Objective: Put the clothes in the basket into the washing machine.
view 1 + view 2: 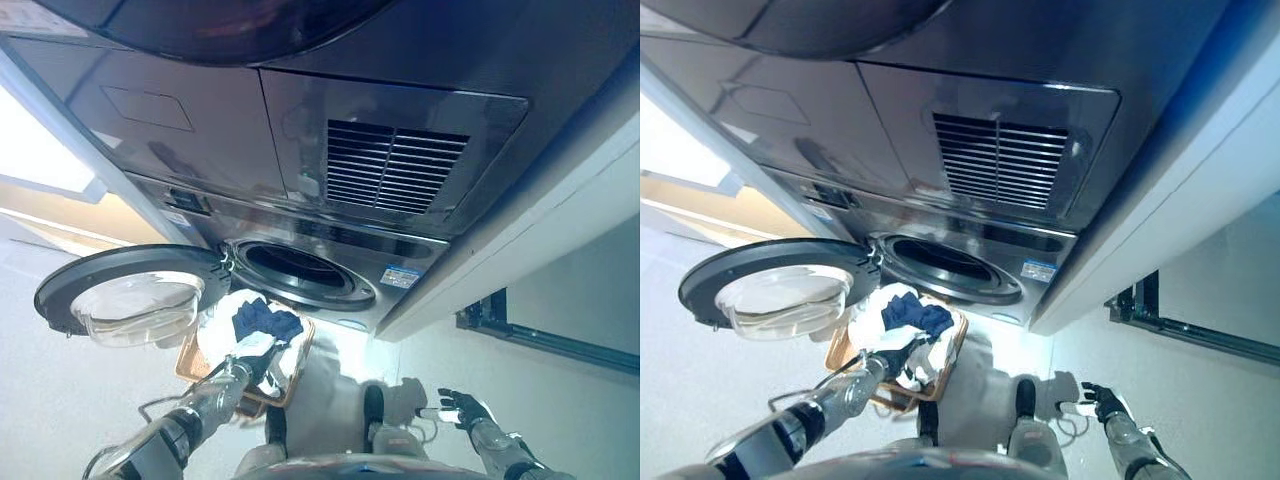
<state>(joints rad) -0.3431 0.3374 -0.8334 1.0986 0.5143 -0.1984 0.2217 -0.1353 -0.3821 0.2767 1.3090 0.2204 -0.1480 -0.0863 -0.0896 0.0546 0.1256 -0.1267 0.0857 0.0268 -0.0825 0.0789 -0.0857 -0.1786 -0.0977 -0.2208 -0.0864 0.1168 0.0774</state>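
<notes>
- Left eye view puts my right hand (462,408) nearest, low on the right over the floor (60,400), fingers loosely spread and holding nothing, well apart from the laundry.
- My left hand (256,362) reaches in from the lower left to the basket (190,362). Its fingers sit at the near edge of the clothes (245,322), among the white cloth; I cannot tell whether they are curled on it or just resting.
- I see the clothes heaped in the basket: white pieces below, a dark blue one (265,320) on top, just beyond my left fingertips.
- I see the basket standing on the floor right in front of the washer (400,130), below its opening.
- Left of the basket, the round door (130,292) hangs swung open, its clear bowl facing me.
- Beyond, the drum opening (298,270) is dark; nothing inside shows from my view.
- Further off on the washer front is a slatted vent (392,166).
</notes>
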